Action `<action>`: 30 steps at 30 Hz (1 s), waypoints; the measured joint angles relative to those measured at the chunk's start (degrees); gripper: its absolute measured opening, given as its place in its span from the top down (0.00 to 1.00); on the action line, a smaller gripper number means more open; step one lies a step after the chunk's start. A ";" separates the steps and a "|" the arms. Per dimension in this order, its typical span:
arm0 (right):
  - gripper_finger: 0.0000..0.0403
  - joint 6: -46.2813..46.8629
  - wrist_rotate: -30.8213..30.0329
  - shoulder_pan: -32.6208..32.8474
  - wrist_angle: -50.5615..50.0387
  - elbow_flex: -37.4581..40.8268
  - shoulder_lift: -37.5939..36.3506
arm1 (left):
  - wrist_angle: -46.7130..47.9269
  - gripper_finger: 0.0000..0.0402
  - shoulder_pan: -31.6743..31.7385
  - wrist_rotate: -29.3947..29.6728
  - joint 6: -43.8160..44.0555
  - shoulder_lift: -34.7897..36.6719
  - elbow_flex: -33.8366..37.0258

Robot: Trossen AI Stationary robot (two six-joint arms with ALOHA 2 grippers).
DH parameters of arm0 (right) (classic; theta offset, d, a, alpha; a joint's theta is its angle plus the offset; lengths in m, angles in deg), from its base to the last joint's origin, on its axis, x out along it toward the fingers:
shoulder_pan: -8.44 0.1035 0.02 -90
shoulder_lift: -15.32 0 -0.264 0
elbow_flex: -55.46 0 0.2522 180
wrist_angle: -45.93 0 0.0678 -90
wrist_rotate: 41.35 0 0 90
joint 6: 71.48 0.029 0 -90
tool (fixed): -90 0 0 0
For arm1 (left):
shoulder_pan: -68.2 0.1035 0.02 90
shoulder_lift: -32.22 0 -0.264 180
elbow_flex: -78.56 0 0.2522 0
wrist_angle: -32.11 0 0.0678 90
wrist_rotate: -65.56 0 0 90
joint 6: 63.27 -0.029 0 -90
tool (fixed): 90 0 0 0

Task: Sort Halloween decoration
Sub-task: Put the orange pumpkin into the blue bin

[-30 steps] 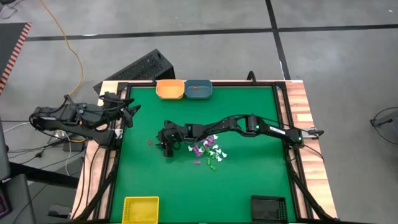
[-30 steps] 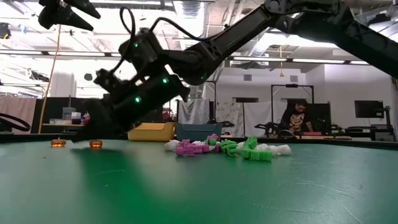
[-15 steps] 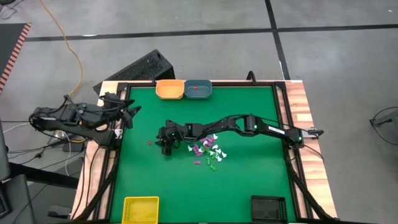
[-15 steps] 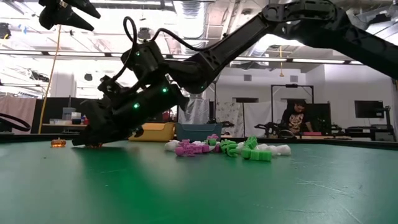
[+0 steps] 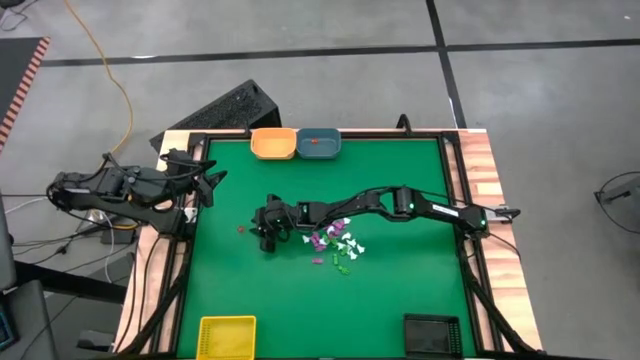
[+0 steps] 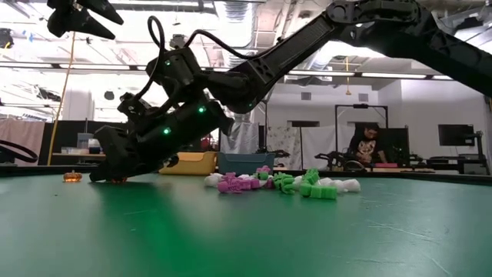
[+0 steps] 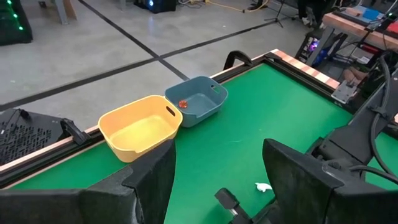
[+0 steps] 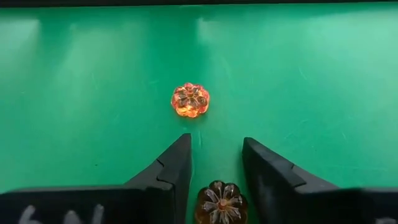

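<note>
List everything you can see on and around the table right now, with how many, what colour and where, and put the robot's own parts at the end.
Pumpkin trinkets: two, orange, on the mat at the right gripper; one lies between its fingers, one just ahead.
Trinket pile: many, white, purple and green, mid-table.
Orange tray: one, far edge.
Blue tray: one, beside the orange tray, one small red piece inside.
Yellow tray: one, near-left corner.
Black tray: one, near-right corner.
Person: one, seated in the room behind.
Left gripper: raised over the table's left edge, open.
Right gripper: down on the mat, fingers apart around a pumpkin.
</note>
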 joint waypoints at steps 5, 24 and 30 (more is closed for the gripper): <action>0.67 1.40 -0.06 0.11 0.52 0.04 1.62 | 0.07 0.42 0.02 0.04 -0.02 0.00 0.00; 0.79 3.97 0.17 -0.33 0.03 -4.93 1.74 | -0.09 0.42 0.01 1.01 0.02 0.00 0.00; 0.79 2.68 0.69 -1.70 -2.57 -9.70 1.85 | -0.11 0.42 0.02 1.16 0.02 0.00 0.00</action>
